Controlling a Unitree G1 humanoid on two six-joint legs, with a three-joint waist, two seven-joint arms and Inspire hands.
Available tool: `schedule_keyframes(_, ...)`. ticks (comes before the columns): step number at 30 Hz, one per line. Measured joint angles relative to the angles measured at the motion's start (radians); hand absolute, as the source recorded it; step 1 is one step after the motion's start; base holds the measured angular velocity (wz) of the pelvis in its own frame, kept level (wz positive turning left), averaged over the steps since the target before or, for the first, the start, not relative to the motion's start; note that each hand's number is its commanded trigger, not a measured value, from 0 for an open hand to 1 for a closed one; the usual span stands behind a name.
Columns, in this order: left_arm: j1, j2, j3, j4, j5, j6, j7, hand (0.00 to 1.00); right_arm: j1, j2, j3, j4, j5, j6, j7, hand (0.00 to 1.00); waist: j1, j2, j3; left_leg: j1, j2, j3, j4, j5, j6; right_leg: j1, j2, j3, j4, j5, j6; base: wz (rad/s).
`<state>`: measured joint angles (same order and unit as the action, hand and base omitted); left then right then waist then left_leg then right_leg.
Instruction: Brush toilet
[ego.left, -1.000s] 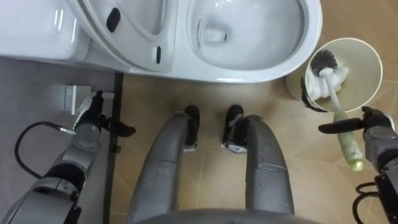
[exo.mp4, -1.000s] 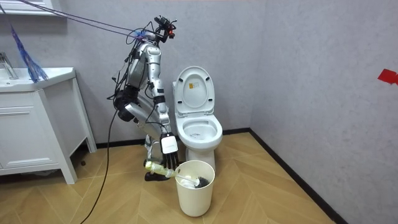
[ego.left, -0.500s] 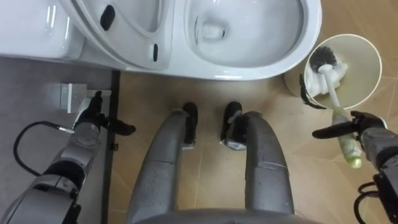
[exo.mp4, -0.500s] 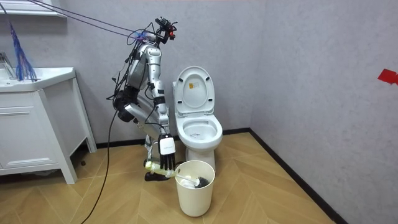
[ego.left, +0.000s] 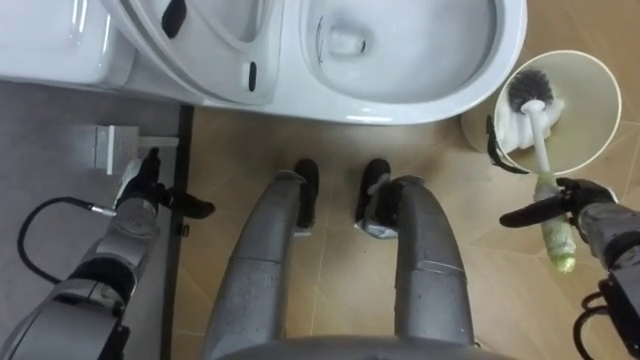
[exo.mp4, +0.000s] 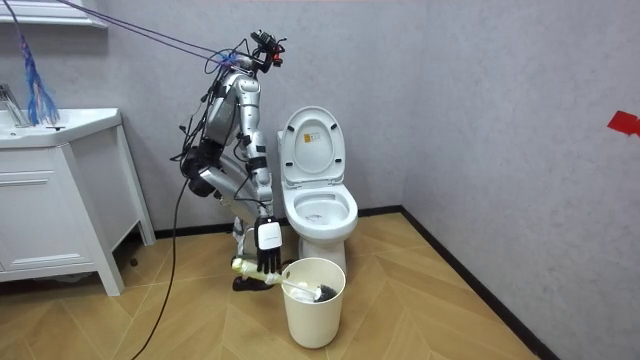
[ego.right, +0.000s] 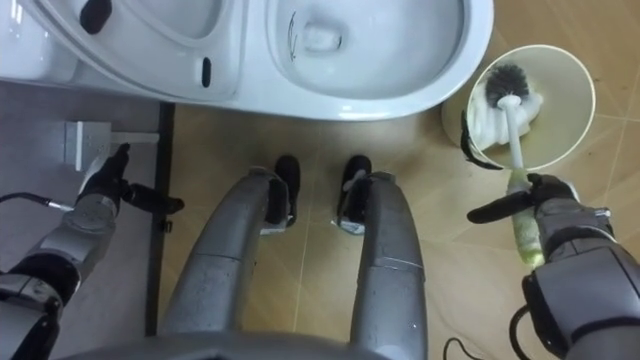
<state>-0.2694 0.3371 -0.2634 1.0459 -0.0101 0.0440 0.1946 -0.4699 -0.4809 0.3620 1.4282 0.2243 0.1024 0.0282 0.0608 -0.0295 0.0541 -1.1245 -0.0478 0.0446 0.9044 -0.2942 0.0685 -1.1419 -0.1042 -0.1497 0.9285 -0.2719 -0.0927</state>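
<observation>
Lift straight up once right robot hand (ego.left: 590, 210), still open, has clamped on toilet brush (ego.left: 541, 140), bristles down in bin (ego.left: 592, 100) right of toilet (ego.left: 420, 105), clearing rim before swinging left, leaving left robot hand (ego.left: 140, 195) loose-fingered, idle.

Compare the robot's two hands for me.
The right hand is open at the brush's handle, not gripping it yet; the left hand holds nothing. The right hand is beside the bucket, where the brush head sits; the left hand is off to the left of the toilet. The right hand's fingers are extended, the left hand's relaxed. Both are held low at the robot's sides.
</observation>
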Motion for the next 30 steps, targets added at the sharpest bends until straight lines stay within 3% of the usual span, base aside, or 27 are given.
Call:
schedule_keyframes(7, 0.002, 0.011, 0.000, -0.009, 0.002, 0.006, -0.005, 0.00, 0.002, -0.024, 0.011, 0.013, -0.003, 0.015, 0.041, 0.00, 0.028, 0.001, -0.0008, 0.000, 0.000, -0.003, 0.000, 0.000, 0.000, 0.003, 0.000, -0.006, -0.005, 0.000, 0.000, 0.00)
schedule_keyframes(18, 0.004, 0.027, 0.000, -0.008, 0.002, 0.031, -0.009, 0.00, 0.009, -0.029, 0.011, 0.014, -0.034, 0.030, 0.059, 0.00, 0.053, 0.003, -0.0018, 0.004, -0.001, -0.011, -0.003, 0.001, 0.000, 0.012, -0.002, -0.015, -0.010, 0.000, 0.000, 0.01)
schedule_keyframes(30, 0.010, 0.030, 0.000, -0.036, 0.001, 0.061, 0.030, 0.00, 0.023, -0.050, 0.006, 0.020, 0.006, 0.031, 0.012, 0.00, 0.046, 0.000, -0.0039, 0.007, -0.004, -0.008, -0.004, 0.003, 0.000, 0.014, -0.008, -0.016, -0.006, -0.002, 0.000, 0.00)
